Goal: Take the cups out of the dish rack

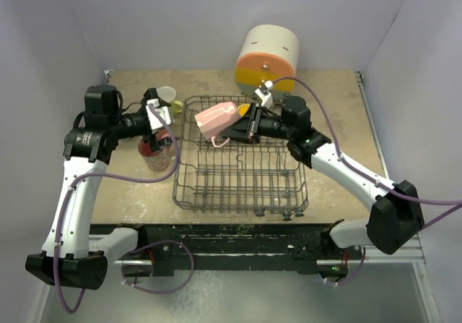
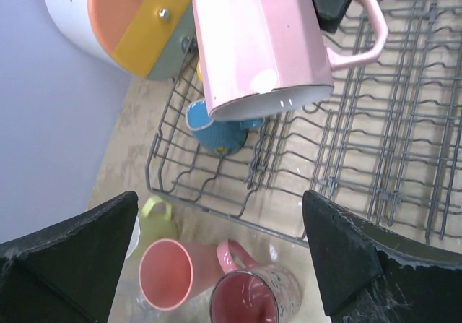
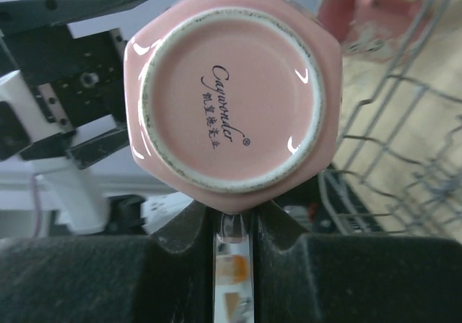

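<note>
My right gripper (image 1: 236,131) is shut on the handle of a pale pink hexagonal cup (image 1: 215,120) and holds it on its side above the far left part of the dish rack (image 1: 238,193). The right wrist view shows the cup's base (image 3: 231,92) with its handle pinched between my right gripper's (image 3: 232,216) fingers. My left gripper (image 1: 157,124) hangs open, with nothing in it, left of the rack. Under my left gripper (image 2: 220,199) stand three cups on the table: lime (image 2: 155,222), pink (image 2: 170,272) and speckled dark pink (image 2: 253,298). A blue cup (image 2: 216,129) lies in the rack (image 2: 346,157).
A big cream, orange and green cylinder (image 1: 267,54) stands behind the rack at the back. A pale cup (image 1: 167,94) sits at the back left of the table. White walls close in the left, back and right sides.
</note>
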`<state>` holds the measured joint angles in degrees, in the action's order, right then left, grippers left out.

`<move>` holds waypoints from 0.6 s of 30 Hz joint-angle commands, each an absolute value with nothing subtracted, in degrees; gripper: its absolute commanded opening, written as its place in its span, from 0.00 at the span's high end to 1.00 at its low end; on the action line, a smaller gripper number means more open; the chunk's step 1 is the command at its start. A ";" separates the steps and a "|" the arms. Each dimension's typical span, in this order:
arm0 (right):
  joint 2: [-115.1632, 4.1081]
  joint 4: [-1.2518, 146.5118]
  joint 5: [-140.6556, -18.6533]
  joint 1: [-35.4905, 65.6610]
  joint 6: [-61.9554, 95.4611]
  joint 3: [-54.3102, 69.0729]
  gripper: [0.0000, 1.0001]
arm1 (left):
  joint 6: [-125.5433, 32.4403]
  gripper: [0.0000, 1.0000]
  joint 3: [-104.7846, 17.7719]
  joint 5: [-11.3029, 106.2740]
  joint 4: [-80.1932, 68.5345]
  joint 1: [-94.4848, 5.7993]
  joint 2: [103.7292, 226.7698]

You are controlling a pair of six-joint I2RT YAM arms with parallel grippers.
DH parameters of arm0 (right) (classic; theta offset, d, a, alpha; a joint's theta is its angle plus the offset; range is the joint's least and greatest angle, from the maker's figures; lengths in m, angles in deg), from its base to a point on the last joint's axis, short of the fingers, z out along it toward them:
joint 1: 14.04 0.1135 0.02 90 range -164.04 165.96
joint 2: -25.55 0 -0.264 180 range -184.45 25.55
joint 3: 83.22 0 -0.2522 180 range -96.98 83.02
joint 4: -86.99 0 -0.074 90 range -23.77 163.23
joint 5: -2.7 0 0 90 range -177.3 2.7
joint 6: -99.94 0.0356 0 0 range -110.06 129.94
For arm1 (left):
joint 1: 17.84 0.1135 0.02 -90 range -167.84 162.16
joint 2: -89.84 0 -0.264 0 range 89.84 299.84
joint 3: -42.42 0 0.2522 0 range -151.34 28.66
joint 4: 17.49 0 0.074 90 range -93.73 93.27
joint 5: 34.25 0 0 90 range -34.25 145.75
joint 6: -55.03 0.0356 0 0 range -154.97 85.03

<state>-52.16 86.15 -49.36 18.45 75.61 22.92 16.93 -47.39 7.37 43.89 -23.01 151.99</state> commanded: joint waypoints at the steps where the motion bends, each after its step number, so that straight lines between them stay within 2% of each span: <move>1: -50.37 121.61 -40.73 20.05 97.46 27.73 1.00 | 15.60 0.03 -48.31 0.02 40.30 -22.85 151.16; 8: -54.90 131.44 -41.68 25.28 105.78 26.51 1.00 | 9.83 0.07 -51.18 -2.43 39.20 -22.85 150.88; 18: -59.29 138.55 -44.22 30.84 110.84 22.61 1.00 | 2.33 0.33 -51.93 -4.99 34.15 -22.86 149.41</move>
<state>-60.20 124.99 -42.98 28.72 107.04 28.01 6.41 -49.51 -1.14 38.53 -22.99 150.14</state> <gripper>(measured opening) 0.192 0.702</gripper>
